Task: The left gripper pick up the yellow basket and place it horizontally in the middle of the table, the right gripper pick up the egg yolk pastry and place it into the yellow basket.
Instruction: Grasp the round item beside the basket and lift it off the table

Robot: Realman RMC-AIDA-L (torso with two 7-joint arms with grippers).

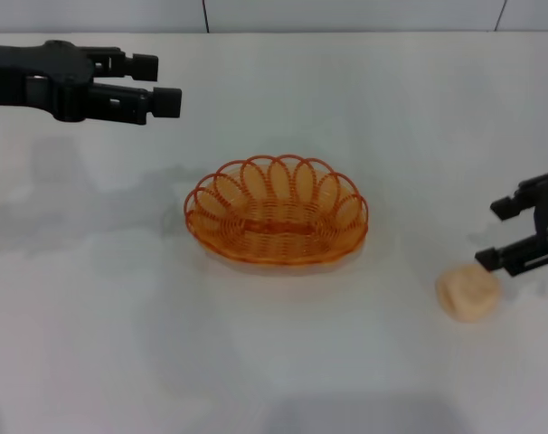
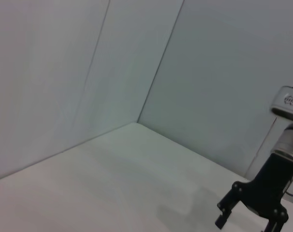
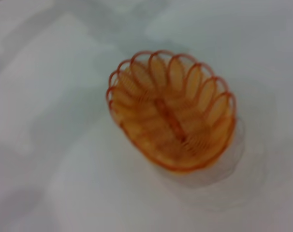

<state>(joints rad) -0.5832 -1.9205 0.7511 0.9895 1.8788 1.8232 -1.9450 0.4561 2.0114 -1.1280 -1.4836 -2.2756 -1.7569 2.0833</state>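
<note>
The yellow basket [image 1: 276, 210] lies lengthwise across the middle of the white table [image 1: 120, 344], with nothing in it; the right wrist view also shows the yellow basket [image 3: 173, 116]. High at the back left, well clear of the basket, hangs my left gripper [image 1: 161, 80], open and holding nothing. The egg yolk pastry [image 1: 467, 292] rests on the table at the right. Just above and to the right of the pastry my right gripper [image 1: 493, 233] stands open, not touching it. In the left wrist view the right gripper [image 2: 245, 224] shows far off.
The table's far edge meets a grey wall [image 1: 346, 14] behind the basket. A wall corner [image 2: 156, 77] fills the left wrist view.
</note>
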